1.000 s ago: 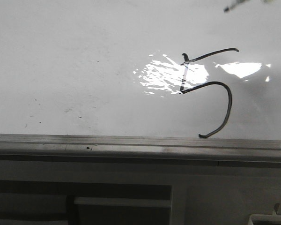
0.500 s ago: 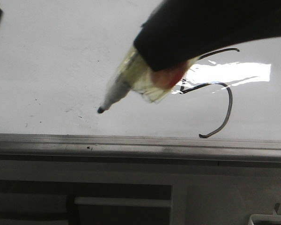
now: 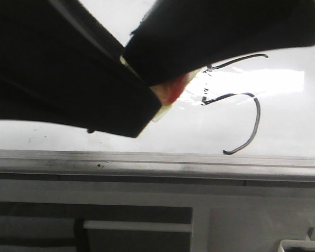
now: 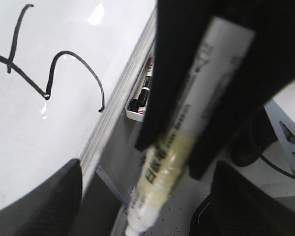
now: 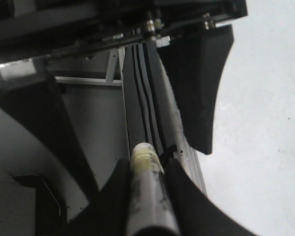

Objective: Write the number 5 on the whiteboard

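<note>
The whiteboard [image 3: 68, 137] already bore the number 5 [image 3: 236, 102], seemingly complete, while the right tool [image 5: 146, 169] gripped the marker [image 5: 146, 196]; the left tool's state was unclear.

Left arm: comes in from the left side of the table [image 3: 283, 131] and reaches out over it from the near edge. Left end effector [image 3: 121, 113] has its jaws spread wide. In its wrist view both fingers [image 4: 39, 196] stand well apart.

Right arm: comes in from the far right. Right end effector [image 3: 165, 81] points toward the near-left corner and is clamped on a marker [image 4: 187, 132]. Its fingers [image 4: 172, 73] press both sides of the barrel. The right end effector sits between the left's parted fingers [image 5: 206, 83]. Contact between the two end effectors cannot be judged.
</note>
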`<state>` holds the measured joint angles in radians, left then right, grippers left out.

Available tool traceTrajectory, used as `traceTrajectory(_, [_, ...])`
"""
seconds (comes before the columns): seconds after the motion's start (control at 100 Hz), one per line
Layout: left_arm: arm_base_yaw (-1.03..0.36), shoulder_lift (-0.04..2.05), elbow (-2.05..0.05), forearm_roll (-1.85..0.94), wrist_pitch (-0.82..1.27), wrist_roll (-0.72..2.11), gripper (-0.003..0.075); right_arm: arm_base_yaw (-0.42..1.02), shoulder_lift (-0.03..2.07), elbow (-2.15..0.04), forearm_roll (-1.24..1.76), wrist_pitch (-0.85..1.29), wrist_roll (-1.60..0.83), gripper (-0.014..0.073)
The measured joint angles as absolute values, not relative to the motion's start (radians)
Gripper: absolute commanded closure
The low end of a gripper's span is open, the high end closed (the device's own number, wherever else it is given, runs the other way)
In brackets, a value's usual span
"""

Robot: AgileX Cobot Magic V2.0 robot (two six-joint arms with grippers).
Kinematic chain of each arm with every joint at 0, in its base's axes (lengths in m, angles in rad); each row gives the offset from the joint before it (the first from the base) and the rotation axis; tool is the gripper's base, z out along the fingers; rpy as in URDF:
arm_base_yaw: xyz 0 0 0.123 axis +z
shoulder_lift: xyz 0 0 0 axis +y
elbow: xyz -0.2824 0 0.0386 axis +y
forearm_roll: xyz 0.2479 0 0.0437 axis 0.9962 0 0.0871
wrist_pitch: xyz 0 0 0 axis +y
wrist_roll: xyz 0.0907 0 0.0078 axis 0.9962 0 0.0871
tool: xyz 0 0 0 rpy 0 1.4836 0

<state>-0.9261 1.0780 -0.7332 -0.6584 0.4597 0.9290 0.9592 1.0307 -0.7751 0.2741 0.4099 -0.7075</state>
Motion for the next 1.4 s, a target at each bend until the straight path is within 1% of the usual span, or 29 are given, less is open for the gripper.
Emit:
traceTrajectory(0.04, [-0.926,1.083,-0.733,-0.658,0.455,0.929,0.0351,0.967,1.031,-0.775,0.274,0.412,-0.708,0.0638])
traceTrajectory(0.07, [-0.926,1.087,-0.733,-0.66,0.454,0.929,0.0409,0.97,1.031,-0.775,0.274,0.412,-0.709,0.0638])
traceTrajectory(0.09, [-0.926,1.09,-0.733,-0.66,0.454,0.929,0.0433,0.972,1.031,-0.775,0.274,0.412,-0.71,0.0638])
traceTrajectory(0.1, [-0.926,1.092,-0.733,-0.66,0.456,0.929,0.0468,0.974,1.031,-0.775,0.274,0.412,-0.71,0.0638])
traceTrajectory(0.11, [-0.926,1.092,-0.733,-0.66,0.456,0.929,0.0468,0.975,1.031,-0.775,0.274,0.412,-0.71,0.0638])
traceTrajectory(0.14, [-0.929,1.094,-0.733,-0.663,0.461,0.929,0.0526,0.977,1.031,-0.775,0.271,0.41,-0.71,0.0638])
traceTrajectory(0.16, [-0.931,1.094,-0.733,-0.663,0.466,0.929,0.0549,0.977,1.031,-0.775,0.269,0.407,-0.71,0.0638])
traceTrajectory(0.21, [-0.931,1.094,-0.733,-0.663,0.475,0.93,0.0633,0.979,1.031,-0.775,0.267,0.401,-0.711,0.0638])
traceTrajectory(0.28, [-0.932,1.094,-0.733,-0.651,0.484,0.946,0.072,0.98,1.031,-0.775,0.265,0.406,-0.718,0.0638])
traceTrajectory(0.31, [-0.932,1.094,-0.733,-0.643,0.488,0.955,0.074,0.981,1.031,-0.775,0.265,0.41,-0.719,0.0638])
traceTrajectory(0.65, [-0.937,1.094,-0.733,-0.62,0.492,0.995,0.0741,0.984,1.031,-0.775,0.282,0.412,-0.717,0.0634])
traceTrajectory(0.71, [-0.937,1.094,-0.733,-0.62,0.494,0.995,0.0741,0.984,1.031,-0.775,0.287,0.412,-0.717,0.0615])
traceTrajectory(0.78, [-0.937,1.094,-0.733,-0.62,0.494,0.995,0.074,0.984,1.031,-0.775,0.289,0.409,-0.717,0.0534])
traceTrajectory(0.83, [-0.937,1.094,-0.733,-0.62,0.492,0.995,0.0741,0.984,1.031,-0.775,0.289,0.405,-0.717,0.0431])
traceTrajectory(0.85, [-0.937,1.094,-0.733,-0.62,0.492,0.995,0.0741,0.984,1.028,-0.775,0.289,0.402,-0.715,0.0403])
traceTrajectory(0.9, [-0.937,1.094,-0.733,-0.629,0.488,0.993,0.0741,0.984,1.021,-0.775,0.289,0.381,-0.713,0.0293])
traceTrajectory(0.95, [-0.937,1.094,-0.735,-0.645,0.482,0.979,0.0741,0.984,1.007,-0.777,0.296,0.34,-0.713,0.0215])
traceTrajectory(1.0, [-0.937,1.094,-0.735,-0.652,0.466,0.964,0.0741,0.984,0.987,-0.779,0.305,0.308,-0.713,0.0163])
traceTrajectory(1.05, [-0.937,1.096,-0.735,-0.656,0.451,0.952,0.0741,0.986,0.964,-0.781,0.309,0.276,-0.713,0.0141])
traceTrajectory(1.22, [-0.937,1.096,-0.735,-0.705,0.403,0.936,0.0741,0.987,0.891,-0.785,0.316,0.194,-0.713,0.0146])
traceTrajectory(1.27, [-0.937,1.096,-0.735,-0.729,0.371,0.923,0.0741,0.987,0.872,-0.785,0.317,0.181,-0.713,0.0167])
traceTrajectory(1.34, [-0.937,1.1,-0.735,-0.756,0.32,0.877,0.0741,0.981,0.845,-0.785,0.319,0.172,-0.713,0.0267])
traceTrajectory(1.4, [-0.937,1.109,-0.735,-0.773,0.274,0.808,0.0741,0.967,0.824,-0.785,0.324,0.171,-0.713,0.0422])
